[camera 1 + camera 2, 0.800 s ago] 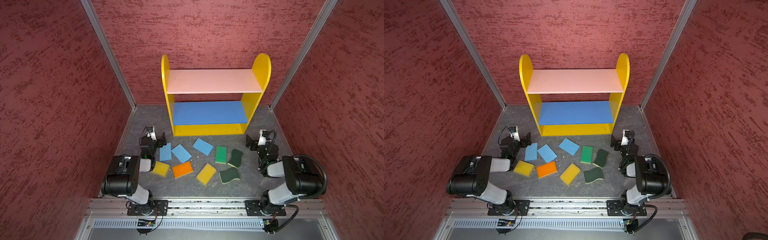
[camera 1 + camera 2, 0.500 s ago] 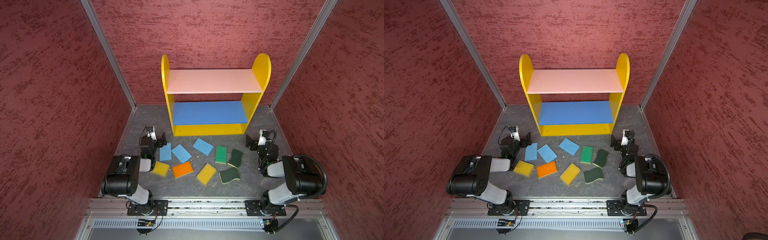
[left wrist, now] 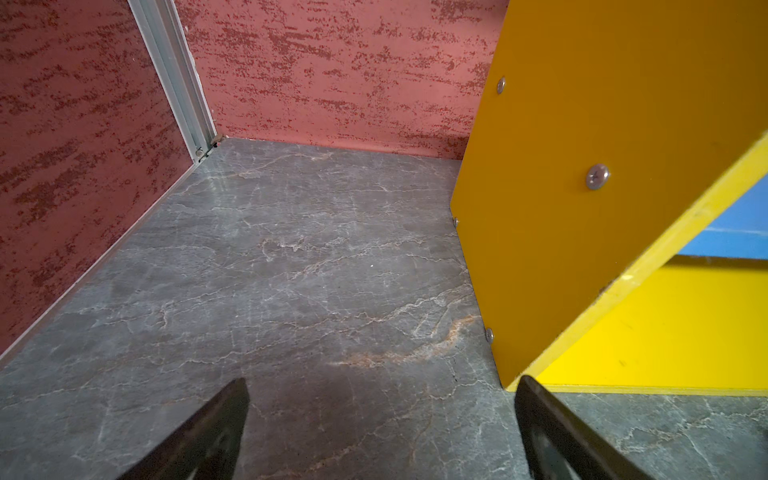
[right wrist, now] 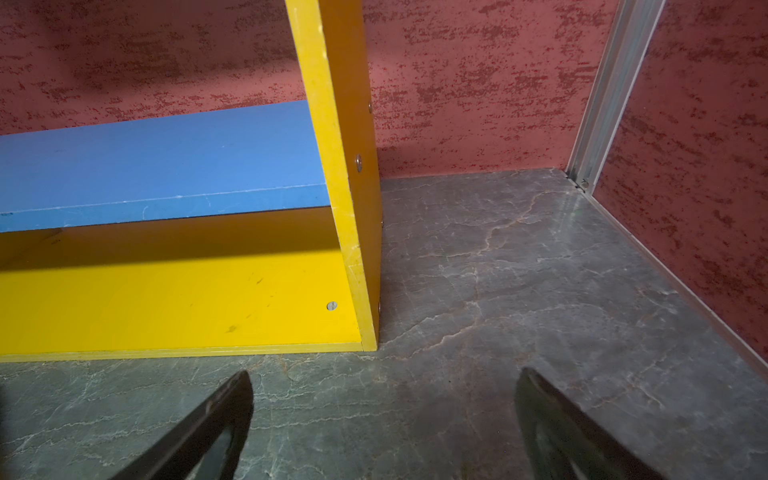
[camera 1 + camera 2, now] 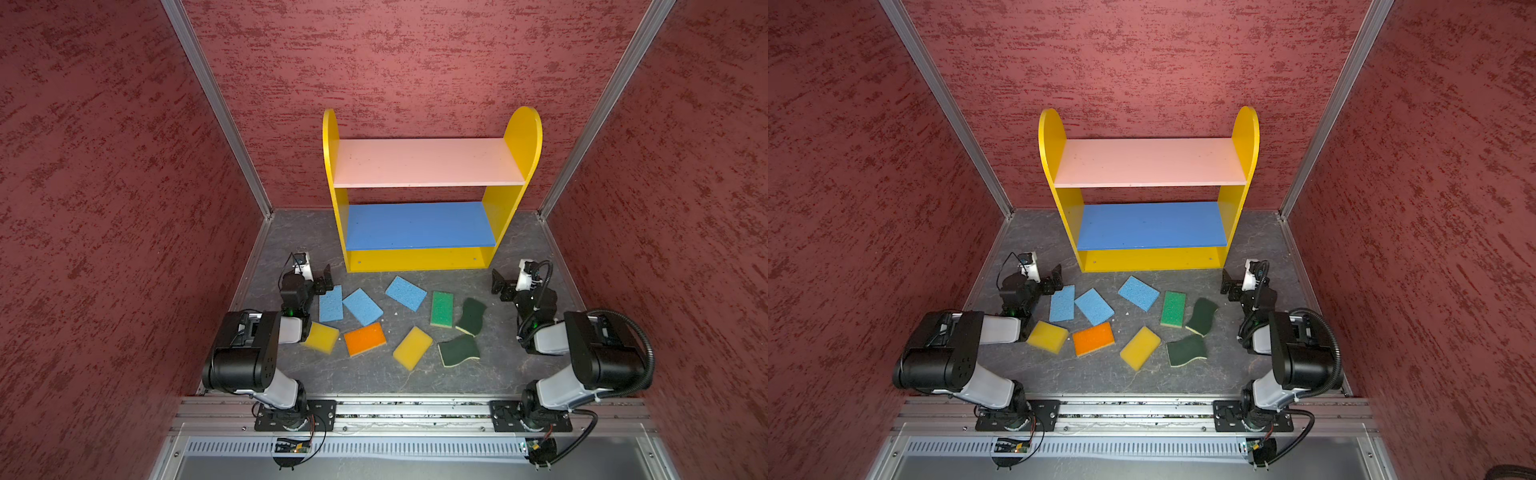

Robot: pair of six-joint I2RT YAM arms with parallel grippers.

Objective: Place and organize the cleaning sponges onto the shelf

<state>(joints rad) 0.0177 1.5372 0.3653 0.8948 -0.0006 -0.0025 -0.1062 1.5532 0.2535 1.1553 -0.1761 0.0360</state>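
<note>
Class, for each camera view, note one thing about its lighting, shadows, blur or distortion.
In both top views: even light, sharp sponges, shelf sides splaying outward; left wrist view: blurred left gripper, dark shadow on the floor between its jaws; right wrist view: blue board shading the level beneath, blurred right gripper.

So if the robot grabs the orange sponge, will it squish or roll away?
It would probably squish a little: the orange-topped sponge looks like soft foam with a paler layer underneath. It likely won't roll, because it is a flat rectangle lying on the grey tabletop. Being foam, it is probably light.
</note>
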